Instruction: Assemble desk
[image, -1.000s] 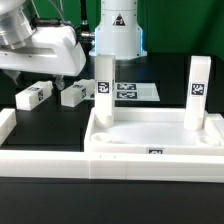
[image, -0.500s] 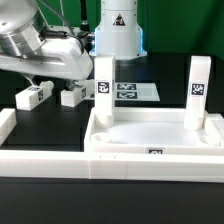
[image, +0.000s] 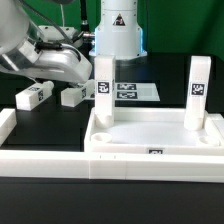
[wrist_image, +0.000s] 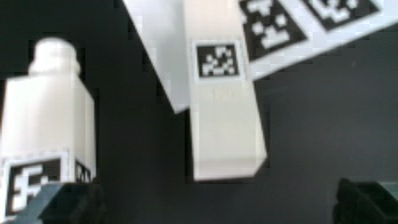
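Note:
The white desk top (image: 150, 135) lies tray-side up at the front, with two tagged white legs standing upright in it, one (image: 104, 92) at the exterior view's left and one (image: 198, 90) at its right. Two loose legs lie on the black table behind it, one (image: 33, 95) further left than the other (image: 73, 96). My gripper (image: 60, 68) hangs above these two. In the wrist view both loose legs show, one (wrist_image: 222, 100) ahead of my open, empty gripper (wrist_image: 214, 210) and one (wrist_image: 45, 120) to the side. The dark fingertips (wrist_image: 50, 205) sit wide apart.
The marker board (image: 135, 91) lies flat behind the desk top and also shows in the wrist view (wrist_image: 294, 25). A long white border rail (image: 40, 158) runs along the front and up the exterior view's left. The robot base (image: 118, 30) stands at the back.
The arm has shifted and turned above the two loose legs, with the hand a little further to the exterior view's right. The legs and desk top have not moved.

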